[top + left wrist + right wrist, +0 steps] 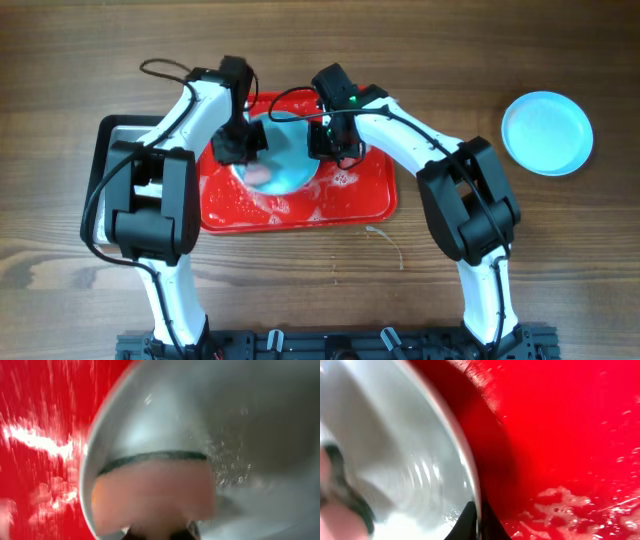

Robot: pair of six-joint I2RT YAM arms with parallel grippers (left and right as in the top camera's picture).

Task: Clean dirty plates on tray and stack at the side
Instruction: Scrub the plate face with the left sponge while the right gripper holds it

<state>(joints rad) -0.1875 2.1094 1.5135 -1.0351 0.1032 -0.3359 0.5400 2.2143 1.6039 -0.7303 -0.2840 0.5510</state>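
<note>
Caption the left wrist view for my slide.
Pink sponge against a wet plate, foamy red tray behind.

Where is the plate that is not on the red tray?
Overhead view: the plate lies alone on the table, far right, beyond the right arm.

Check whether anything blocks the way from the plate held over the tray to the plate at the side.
The right arm does. Between the held plate over the tray and the side plate lies bare table; only the right arm crosses it.

Robot lab bench, wood-grain surface, two white-and-black robot arms either side of a soapy red tray, black mounting rail at the arms' bases.
</note>
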